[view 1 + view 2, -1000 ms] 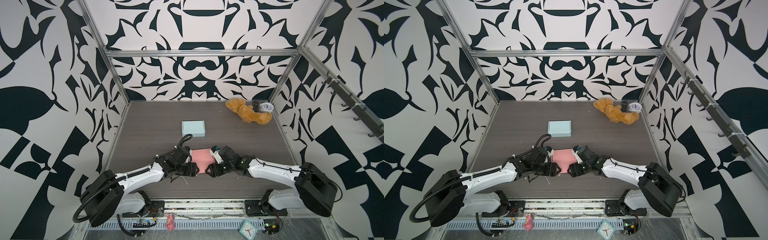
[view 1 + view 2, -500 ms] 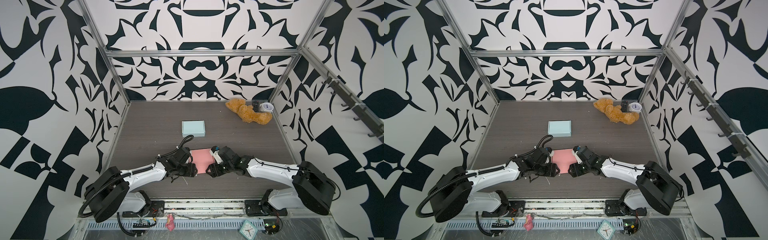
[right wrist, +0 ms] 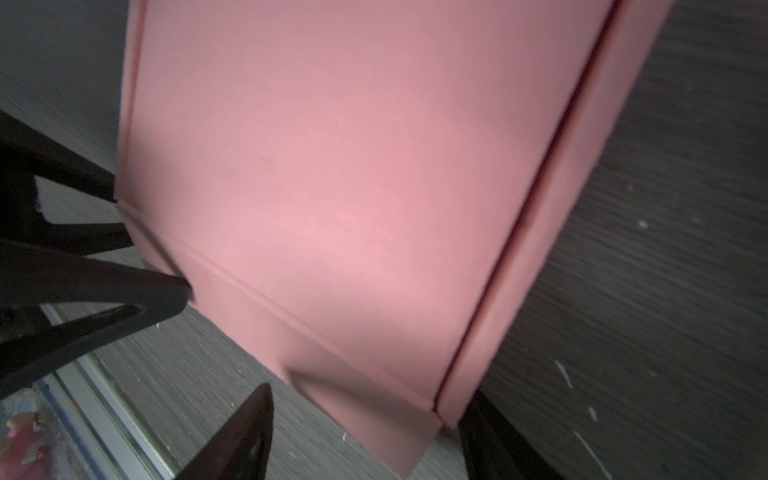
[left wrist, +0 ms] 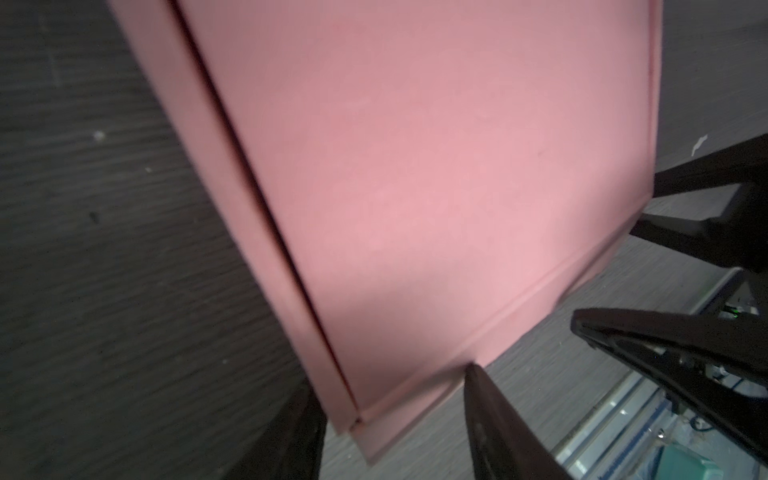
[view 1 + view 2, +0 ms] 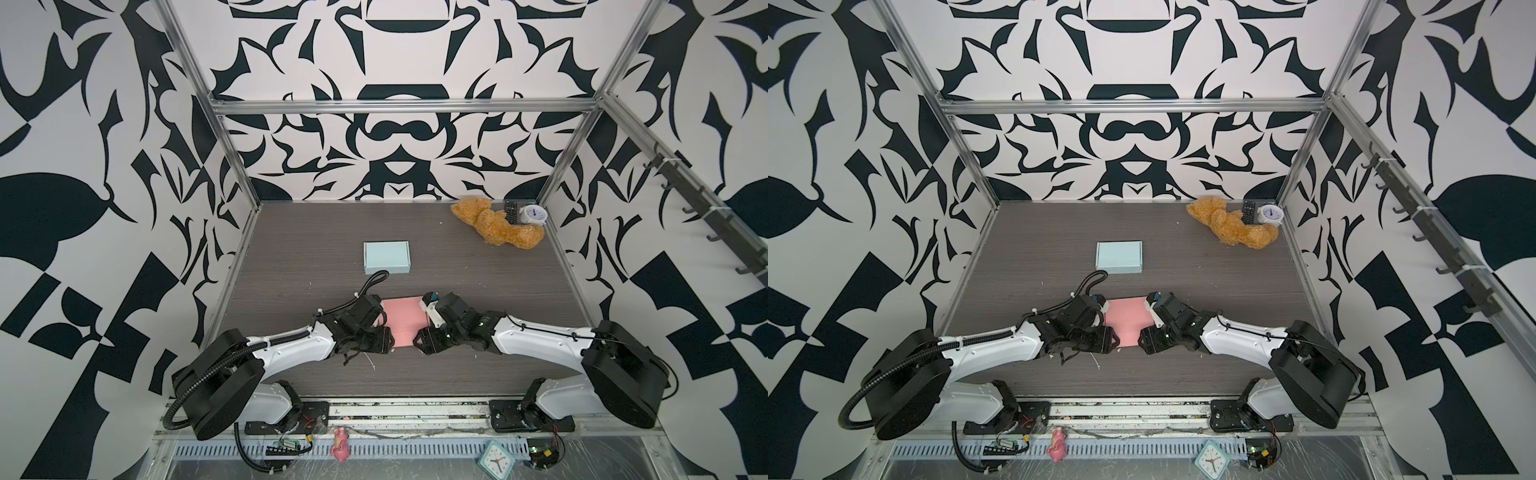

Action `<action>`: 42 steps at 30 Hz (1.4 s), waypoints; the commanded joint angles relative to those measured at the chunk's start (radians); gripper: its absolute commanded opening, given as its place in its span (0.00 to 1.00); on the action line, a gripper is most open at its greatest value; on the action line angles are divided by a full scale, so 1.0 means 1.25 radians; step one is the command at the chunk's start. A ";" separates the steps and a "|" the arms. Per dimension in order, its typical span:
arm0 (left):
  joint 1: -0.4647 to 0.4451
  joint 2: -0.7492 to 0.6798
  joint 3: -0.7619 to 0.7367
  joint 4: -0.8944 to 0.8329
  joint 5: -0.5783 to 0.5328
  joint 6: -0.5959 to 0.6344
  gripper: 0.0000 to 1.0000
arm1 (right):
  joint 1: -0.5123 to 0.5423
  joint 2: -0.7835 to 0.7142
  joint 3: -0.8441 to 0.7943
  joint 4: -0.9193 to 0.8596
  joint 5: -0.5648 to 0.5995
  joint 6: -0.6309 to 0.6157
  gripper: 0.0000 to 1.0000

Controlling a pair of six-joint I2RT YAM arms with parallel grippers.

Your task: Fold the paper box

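A pink paper box [image 5: 401, 322] [image 5: 1127, 316] lies low and flat-topped on the dark table near the front middle. My left gripper [image 5: 385, 337] [image 4: 390, 419] is at its near left corner. It is open, one finger outside the side wall and the other fingertip [image 4: 471, 374] touching the front flap. At the near right corner my right gripper [image 5: 419, 343] [image 3: 365, 432] is open too and straddles the flap's corner. One of its fingers [image 3: 249, 428] stands clear of the pink box [image 3: 332, 166]. Seams run along the lid of the pink box [image 4: 415, 166].
A closed light blue box [image 5: 386, 257] sits behind the pink one. A brown teddy bear [image 5: 496, 226], a black remote [image 5: 511, 212] and a white clock [image 5: 534, 215] fill the back right corner. A metal rail [image 5: 415, 409] runs along the table's front edge.
Both grippers stay at the pink box's front corners. The left jaws look a little narrower than a second ago. The box itself has hardly shifted.
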 commanded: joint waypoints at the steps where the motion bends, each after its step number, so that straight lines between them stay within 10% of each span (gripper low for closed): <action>1: -0.003 0.014 -0.007 -0.001 -0.024 0.001 0.54 | 0.005 0.000 0.013 0.002 0.023 -0.017 0.71; 22: 0.023 -0.130 0.046 -0.142 0.016 0.084 0.68 | 0.004 -0.074 0.018 -0.053 0.042 -0.025 0.73; 42: 0.262 0.214 0.358 -0.125 0.243 0.267 0.71 | 0.002 -0.076 0.013 -0.033 0.054 -0.030 0.75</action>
